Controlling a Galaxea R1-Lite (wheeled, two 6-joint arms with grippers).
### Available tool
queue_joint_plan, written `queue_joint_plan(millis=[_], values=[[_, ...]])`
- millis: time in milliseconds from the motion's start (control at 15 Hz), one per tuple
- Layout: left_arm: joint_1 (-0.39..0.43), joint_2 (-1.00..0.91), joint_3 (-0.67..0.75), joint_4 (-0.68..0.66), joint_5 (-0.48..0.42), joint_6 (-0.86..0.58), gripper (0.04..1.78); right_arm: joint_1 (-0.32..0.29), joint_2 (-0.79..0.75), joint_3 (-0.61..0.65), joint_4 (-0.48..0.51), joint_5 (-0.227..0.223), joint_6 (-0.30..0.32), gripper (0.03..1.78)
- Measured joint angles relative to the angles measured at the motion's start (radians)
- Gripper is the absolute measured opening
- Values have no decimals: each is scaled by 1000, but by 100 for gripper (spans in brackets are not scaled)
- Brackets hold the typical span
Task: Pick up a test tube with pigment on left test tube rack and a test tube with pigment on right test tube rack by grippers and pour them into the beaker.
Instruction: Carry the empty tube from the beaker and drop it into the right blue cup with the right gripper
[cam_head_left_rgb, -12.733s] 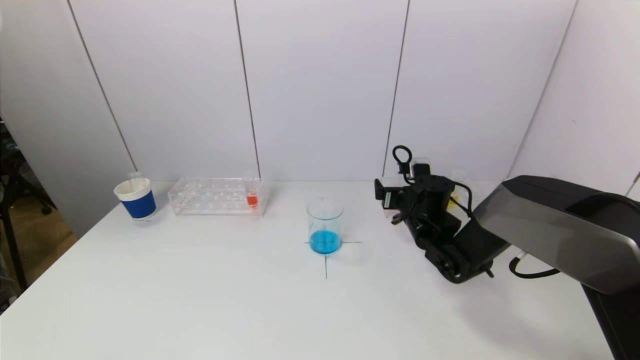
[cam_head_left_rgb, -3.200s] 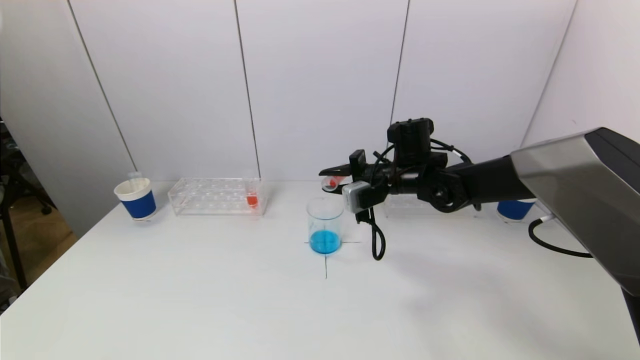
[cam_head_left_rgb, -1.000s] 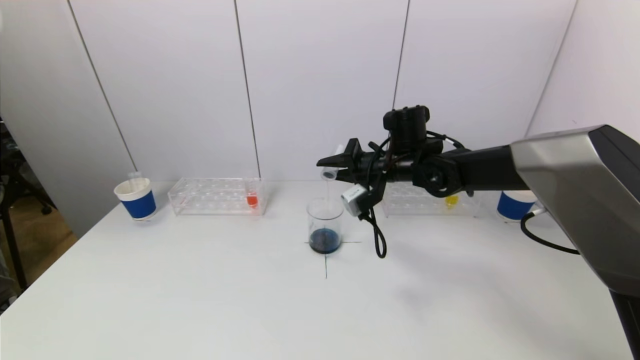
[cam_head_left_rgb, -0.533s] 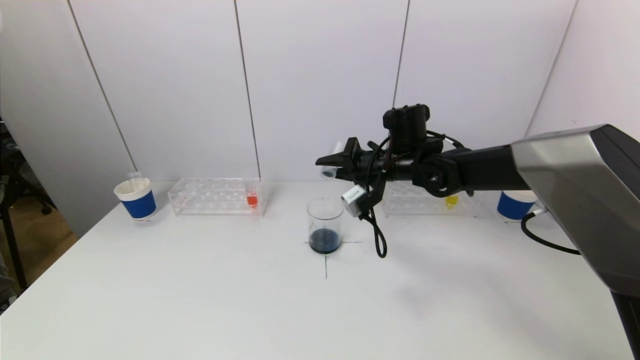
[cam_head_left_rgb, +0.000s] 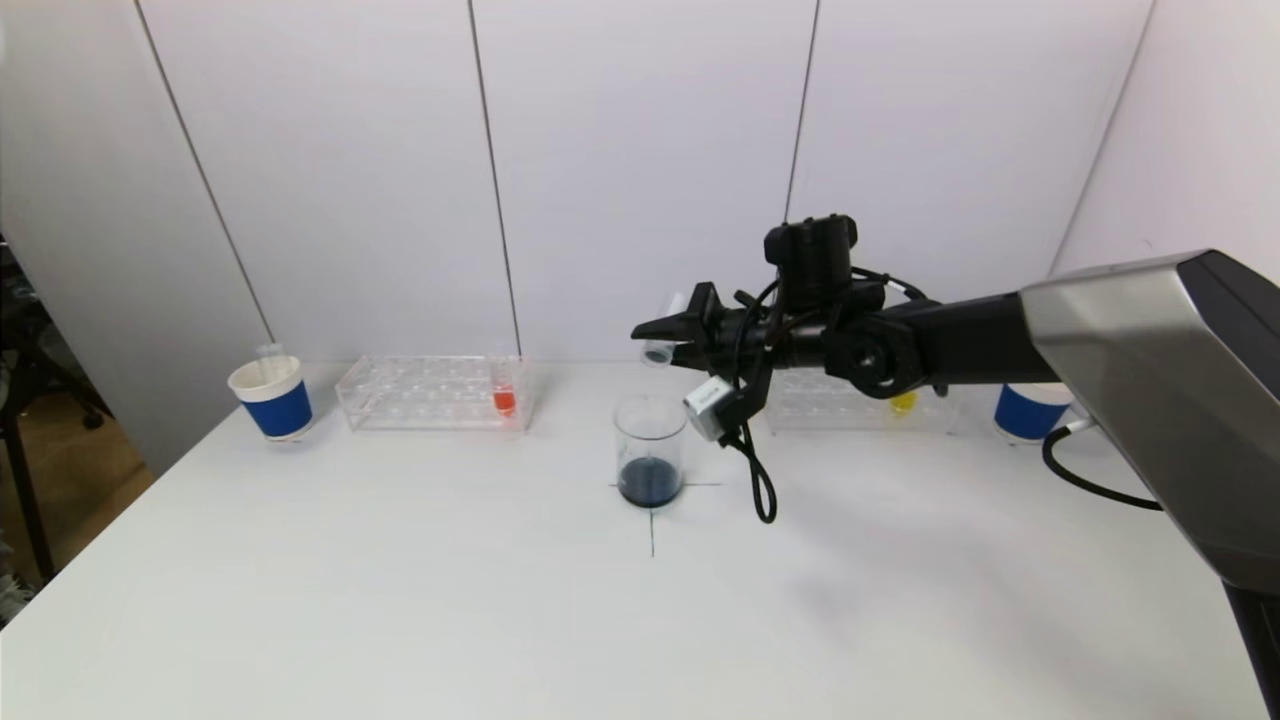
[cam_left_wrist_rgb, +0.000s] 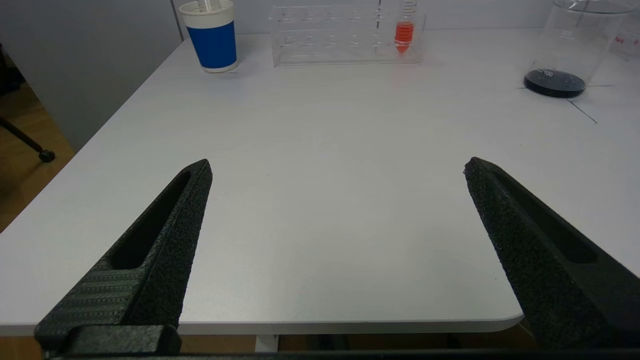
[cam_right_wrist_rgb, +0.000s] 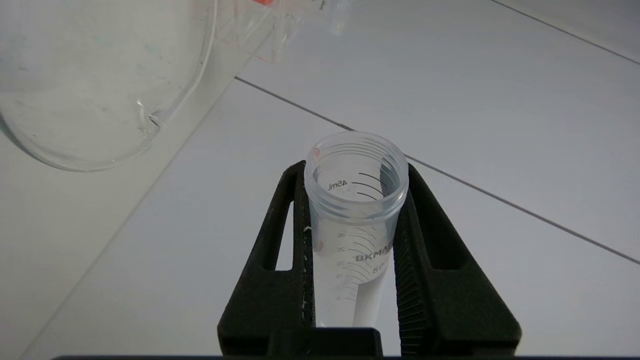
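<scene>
Just clear ribbed-mouth test tube (cam_right_wrist_rgb: 356, 220) between matte black fingers (cam_right_wrist_rgb: 280, 260).

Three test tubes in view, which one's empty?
The test tube gripped in the right pincer, tipped above the beaker. The left rack's tube holds orange pigment, the right rack's tube yellow.

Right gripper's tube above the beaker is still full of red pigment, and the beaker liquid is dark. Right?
Not quite. The tube in the right gripper is empty, as the right wrist view shows. It is held above the beaker, whose liquid is dark.
</scene>
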Motion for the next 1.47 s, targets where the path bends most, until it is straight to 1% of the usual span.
queue_joint_plan(millis=[67, 133, 267, 333, 467, 600, 667, 733, 800, 867, 933, 1000, 1067, 1133, 1333, 1400, 1467], values=[[0, 0, 0, 0, 0, 0, 176, -1, -4, 6, 3, 1, 20, 51], [0, 0, 0, 0, 0, 0, 176, -4, -10, 14, 1, 2, 54, 51], [0, 0, 0, 0, 0, 0, 176, -10, -24, 30, -10, 3, 142, 51], [0, 0, 0, 0, 0, 0, 176, -12, -33, 36, -13, 3, 202, 51], [0, 0, 0, 0, 0, 0, 176, -13, -53, 41, -17, 2, 345, 51], [0, 0, 0, 0, 0, 0, 176, -17, -76, 42, -51, -7, 513, 51], [0, 0, 0, 0, 0, 0, 176, -19, -84, 42, -96, -22, 603, 51], [0, 0, 0, 0, 0, 0, 176, -20, -92, 42, -135, -40, 688, 51], [0, 0, 0, 0, 0, 0, 176, -20, -101, 38, -167, -73, 792, 51], [0, 0, 0, 0, 0, 0, 176, -20, -111, 29, -178, -111, 896, 51], [0, 0, 0, 0, 0, 0, 176, -21, -117, 19, -182, -142, 979, 51], [0, 0, 0, 0, 0, 0, 176, -21, -125, 9, -187, -173, 1078, 51], [0, 0, 0, 0, 0, 0, 176, -21, -131, 3, -190, -199, 1157, 51], [0, 0, 0, 0, 0, 0, 176, -21, -140, -2, -192, -234, 1245, 51], [0, 0, 0, 0, 0, 0, 176, -28, -167, -42, -184, -336, 1483, 51], [0, 0, 0, 0, 0, 0, 176, -34, -174, -61, -180, -365, 1540, 51], [0, 0, 0, 0, 0, 0, 176, -44, -188, -78, -169, -407, 1608, 51]])
